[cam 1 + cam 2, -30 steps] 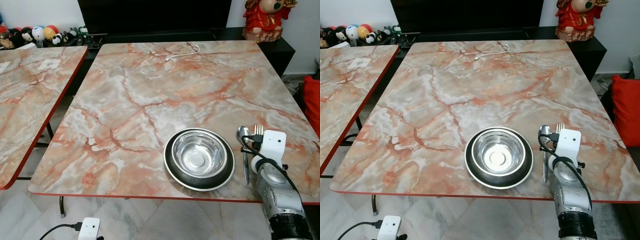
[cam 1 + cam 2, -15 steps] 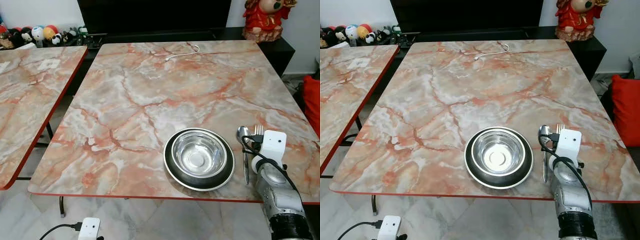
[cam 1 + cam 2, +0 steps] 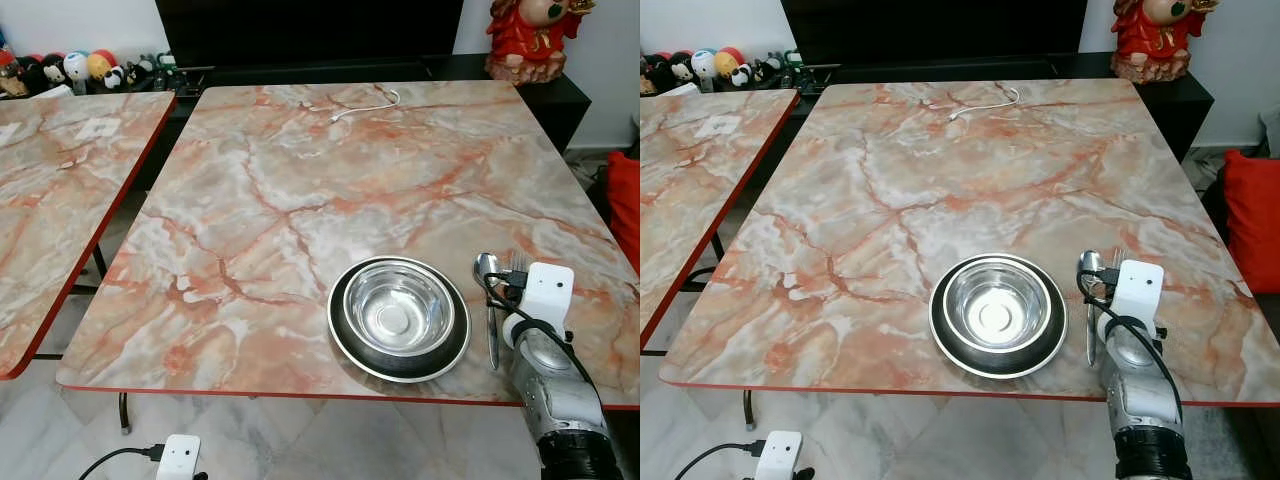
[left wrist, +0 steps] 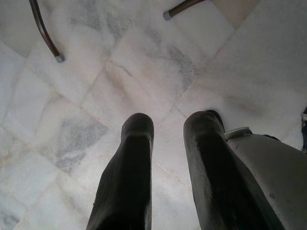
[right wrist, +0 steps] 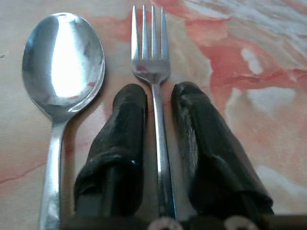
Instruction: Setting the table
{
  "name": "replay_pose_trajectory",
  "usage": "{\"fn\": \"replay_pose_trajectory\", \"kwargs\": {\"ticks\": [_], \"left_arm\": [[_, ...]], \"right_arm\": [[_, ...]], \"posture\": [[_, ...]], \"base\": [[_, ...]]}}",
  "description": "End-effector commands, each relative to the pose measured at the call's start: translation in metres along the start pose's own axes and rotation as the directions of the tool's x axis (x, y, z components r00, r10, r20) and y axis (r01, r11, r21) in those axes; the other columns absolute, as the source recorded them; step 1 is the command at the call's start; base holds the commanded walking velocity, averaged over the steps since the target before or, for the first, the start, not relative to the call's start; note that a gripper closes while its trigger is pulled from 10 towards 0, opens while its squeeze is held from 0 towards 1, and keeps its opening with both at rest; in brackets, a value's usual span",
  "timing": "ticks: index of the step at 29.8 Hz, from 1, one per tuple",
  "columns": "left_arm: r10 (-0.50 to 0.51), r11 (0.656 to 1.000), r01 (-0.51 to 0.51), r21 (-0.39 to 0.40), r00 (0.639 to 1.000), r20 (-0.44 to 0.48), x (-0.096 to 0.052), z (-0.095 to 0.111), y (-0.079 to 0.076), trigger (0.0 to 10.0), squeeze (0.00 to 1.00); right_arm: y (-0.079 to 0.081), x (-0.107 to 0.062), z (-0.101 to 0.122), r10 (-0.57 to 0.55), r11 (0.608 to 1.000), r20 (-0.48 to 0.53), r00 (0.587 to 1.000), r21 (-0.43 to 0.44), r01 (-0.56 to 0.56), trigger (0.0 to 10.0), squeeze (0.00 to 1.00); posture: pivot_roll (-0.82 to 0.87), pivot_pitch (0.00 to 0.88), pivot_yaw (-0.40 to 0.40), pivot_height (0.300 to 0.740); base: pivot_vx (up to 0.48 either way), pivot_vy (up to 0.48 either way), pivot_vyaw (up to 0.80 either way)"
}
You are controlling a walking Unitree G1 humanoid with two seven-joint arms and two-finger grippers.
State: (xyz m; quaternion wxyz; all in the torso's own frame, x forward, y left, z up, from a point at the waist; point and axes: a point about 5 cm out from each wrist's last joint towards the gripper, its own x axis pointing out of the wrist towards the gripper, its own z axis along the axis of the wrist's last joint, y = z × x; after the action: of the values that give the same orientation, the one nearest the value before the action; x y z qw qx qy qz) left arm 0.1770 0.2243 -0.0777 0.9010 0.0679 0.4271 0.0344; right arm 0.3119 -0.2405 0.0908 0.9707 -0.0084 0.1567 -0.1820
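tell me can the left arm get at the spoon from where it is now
Probably not as it stands. The left gripper hangs low, pointing at the floor, while the spoon lies on the table's far right side, beyond the bowl, beside the right gripper.

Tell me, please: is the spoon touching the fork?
Apart. In the right wrist view the spoon lies beside the fork, with a strip of bare table plainly between them.
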Motion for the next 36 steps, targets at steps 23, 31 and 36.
{"fn": "replay_pose_trajectory", "kwargs": {"ticks": [23, 31, 36], "left_arm": [[0.009, 1.0, -0.009, 0.001, 1.0, -0.02, -0.001, -0.004, 0.004, 10.0, 0.0], [0.005, 1.0, -0.005, 0.01, 1.0, -0.012, -0.001, -0.003, 0.004, 10.0, 0.0], [0.008, 1.0, -0.008, -0.003, 1.0, -0.028, -0.001, -0.006, 0.001, 10.0, 0.0]], "right_arm": [[-0.006, -0.008, 0.027, -0.063, 0.991, 0.223, 0.973, 0.125, 0.036, 10.0, 0.0], [0.016, -0.019, 0.048, 0.09, 0.989, 0.397, 0.913, 0.073, -0.129, 10.0, 0.0], [0.04, -0.032, 0.058, 0.244, 0.963, 0.479, 0.843, -0.018, -0.268, 10.0, 0.0]], "posture": [[-0.09, 0.1, 0.068, 0.74], [-0.11, 0.104, 0.079, 0.74], [-0.12, 0.101, 0.069, 0.74]], "base": [[0.0, 0.0, 0.0], [0.0, 0.0, 0.0], [0.0, 0.0, 0.0]]}}
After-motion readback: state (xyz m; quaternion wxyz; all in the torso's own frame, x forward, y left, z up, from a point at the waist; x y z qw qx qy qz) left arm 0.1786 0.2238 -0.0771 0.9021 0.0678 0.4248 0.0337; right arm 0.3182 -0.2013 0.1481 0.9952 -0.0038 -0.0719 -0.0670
